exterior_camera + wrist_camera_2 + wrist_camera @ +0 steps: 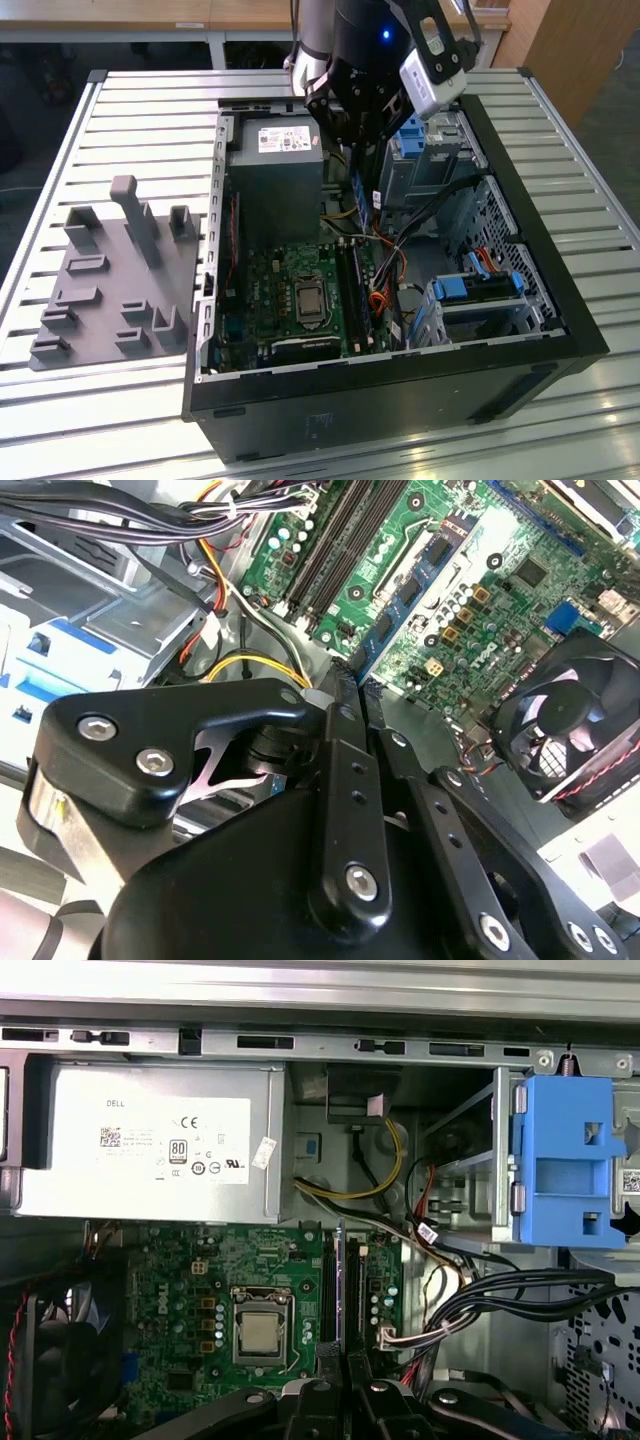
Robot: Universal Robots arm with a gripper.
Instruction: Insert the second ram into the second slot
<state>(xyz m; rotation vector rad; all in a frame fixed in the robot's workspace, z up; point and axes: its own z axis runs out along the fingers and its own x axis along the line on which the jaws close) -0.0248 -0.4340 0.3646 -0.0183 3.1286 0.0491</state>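
As the gripper (344, 1368) hangs over the motherboard (190, 1290), fingers clamped on the second ram (343, 1280), stick held on edge above its memory slots (327, 1280), power supply (150, 1140) beside the motherboard.

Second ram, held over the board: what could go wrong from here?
The gripper holds the second ram edge-on above the black slots. In the first wrist view it looks lined up between two of them, so it may miss or seat in the wrong one. Loose cables lie beside the slots and could snag the arm.
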